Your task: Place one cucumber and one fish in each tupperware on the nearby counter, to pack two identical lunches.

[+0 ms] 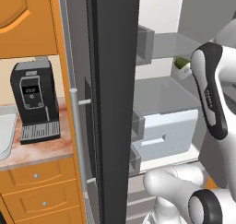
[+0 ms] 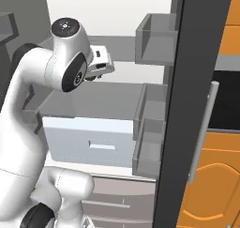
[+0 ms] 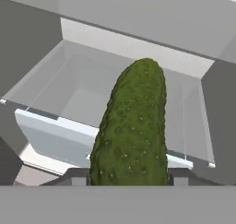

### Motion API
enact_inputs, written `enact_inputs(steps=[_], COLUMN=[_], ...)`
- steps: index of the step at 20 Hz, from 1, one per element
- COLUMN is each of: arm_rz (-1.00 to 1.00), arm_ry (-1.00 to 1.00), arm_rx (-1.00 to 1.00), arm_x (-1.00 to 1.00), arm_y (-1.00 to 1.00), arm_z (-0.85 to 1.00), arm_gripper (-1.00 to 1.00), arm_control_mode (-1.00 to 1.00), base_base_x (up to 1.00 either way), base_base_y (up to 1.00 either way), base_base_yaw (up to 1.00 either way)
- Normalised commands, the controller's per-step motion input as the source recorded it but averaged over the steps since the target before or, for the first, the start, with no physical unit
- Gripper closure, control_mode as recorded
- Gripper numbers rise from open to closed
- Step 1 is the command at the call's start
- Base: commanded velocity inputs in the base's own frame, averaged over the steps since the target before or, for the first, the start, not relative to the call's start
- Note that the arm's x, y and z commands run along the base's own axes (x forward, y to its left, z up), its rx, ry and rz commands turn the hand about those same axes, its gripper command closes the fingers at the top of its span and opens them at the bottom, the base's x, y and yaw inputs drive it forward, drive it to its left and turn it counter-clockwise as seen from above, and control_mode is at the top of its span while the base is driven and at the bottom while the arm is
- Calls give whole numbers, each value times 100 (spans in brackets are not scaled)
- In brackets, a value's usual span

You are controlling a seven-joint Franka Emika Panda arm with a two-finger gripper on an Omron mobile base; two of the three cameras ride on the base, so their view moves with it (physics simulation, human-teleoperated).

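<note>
One dark green, knobbly-skinned oblong cucumber [image 3: 131, 126] stands lengthwise up the middle of the hand view, its lower end seated between the two small dark finger tips [image 3: 79, 176] of the two-finger gripper [image 3: 129, 178]. The jaws are partly closed and pressed against the cucumber on either side; it is held clear of any surface, above the compartment below.

Below and behind the cucumber lies a pale grey-white rectangular plastic fridge drawer [image 3: 60, 135], open at the top, with a recessed slot handle in its front face. The same drawer [image 1: 167, 131] appears in the left base view beneath a grey shelf [image 1: 177, 45], and in the right base view [image 2: 89, 142] under the raised arm.

The white Franka arm with dark joints [image 2: 51, 77] reaches into the open fridge interior; its hand [image 2: 99, 62] is seen in the right base view at shelf height, above the drawer. The finger tips themselves are not distinguishable in that view.

The dark grey fridge door [image 1: 113, 103] stands open, edge-on, with grey door bins [image 2: 152, 128] and a long silver bar handle [image 1: 77, 140].

To the left, a black coffee machine [image 1: 34, 101] sits on the pinkish-brown marbled stone counter [image 1: 41, 151] over orange wooden cabinets [image 1: 39, 191]. The small green item at the white gripper hand in the left base view is the held cucumber.
</note>
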Motion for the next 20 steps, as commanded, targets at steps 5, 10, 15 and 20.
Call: enact_inputs(steps=[5,10,15,20], arm_rz=[0,0,0,0], arm_ry=[0,0,0,0], arm_rx=[0,0,0,0], arm_x=[-20,0,0,0], arm_y=[0,0,0,0], arm_z=[0,0,0,0], arm_gripper=[100,100,100,100], arm_control_mode=[100,100,100,100], base_base_x=[-80,-100,-100,-88], base_base_y=[-7,-7,0,36], base_base_yaw=[0,0,0,-1])
